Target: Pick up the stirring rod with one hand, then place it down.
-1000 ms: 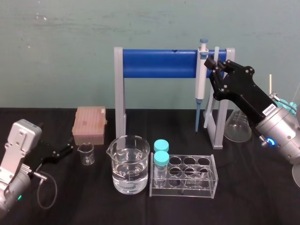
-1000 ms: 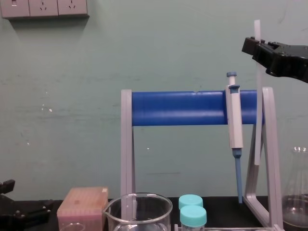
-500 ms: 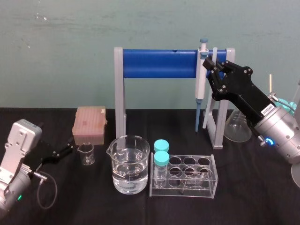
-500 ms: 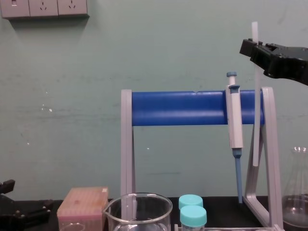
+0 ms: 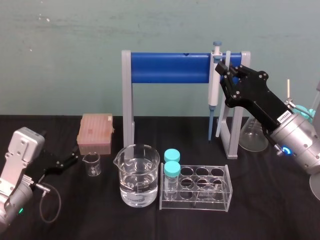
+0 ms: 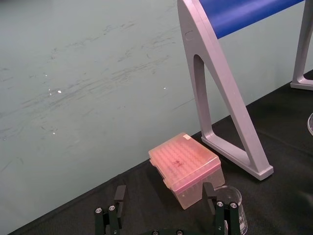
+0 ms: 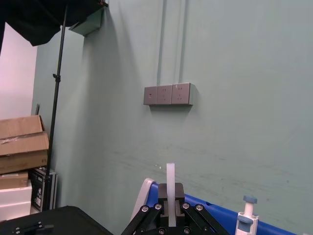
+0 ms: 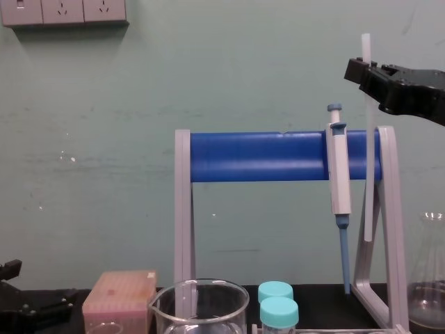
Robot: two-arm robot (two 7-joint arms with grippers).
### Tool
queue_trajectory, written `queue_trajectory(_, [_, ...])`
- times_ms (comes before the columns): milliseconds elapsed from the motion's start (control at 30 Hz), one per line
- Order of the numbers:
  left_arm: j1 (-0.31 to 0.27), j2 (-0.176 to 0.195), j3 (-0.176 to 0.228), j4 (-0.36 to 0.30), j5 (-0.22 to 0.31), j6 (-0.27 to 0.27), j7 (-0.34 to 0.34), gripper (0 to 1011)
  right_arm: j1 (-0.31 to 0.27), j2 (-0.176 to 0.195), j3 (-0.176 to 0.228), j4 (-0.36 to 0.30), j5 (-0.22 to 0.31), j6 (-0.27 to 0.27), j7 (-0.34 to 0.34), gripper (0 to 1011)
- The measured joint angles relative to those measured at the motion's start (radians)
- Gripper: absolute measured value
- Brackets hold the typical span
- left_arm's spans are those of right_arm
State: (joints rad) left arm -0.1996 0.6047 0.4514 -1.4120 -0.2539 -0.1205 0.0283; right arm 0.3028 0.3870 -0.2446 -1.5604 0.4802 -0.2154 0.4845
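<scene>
Head view: the right gripper is up by the right end of the blue-barred stand, its jaws clamped on the rod near the rod's upper end. A short stub pokes out above the jaws. The long remainder hangs below them, slanting a little, just beside the pipette that hangs on the bar. The left gripper sits idle, low and well off to the other side, near a pink box. Left wrist view: the left gripper's fingers stand apart with nothing between them, and the pink box lies just ahead. Right wrist view: the rod rises straight up from between the closed jaws of the right gripper. Chest view: the right gripper is high up, and the rod drops nearly upright beneath it. Its lower tip hangs well clear of the table, close to the stand's right leg. To my eye the rod is light, stiff and smooth, so probably slippery and quick to snap if knocked. With the hold so near the top, the long free end could swing against the stand or pipette. A grip nearer the middle would steady it better.
</scene>
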Motion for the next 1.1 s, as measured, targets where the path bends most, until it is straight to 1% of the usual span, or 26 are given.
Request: queue_trajectory(1100, [0.000, 0.000, 0.000, 0.000, 0.000, 0.000, 0.000, 1000, -0.002, 0.005, -0.004, -0.004, -0.009, 0.001, 0.000, 69])
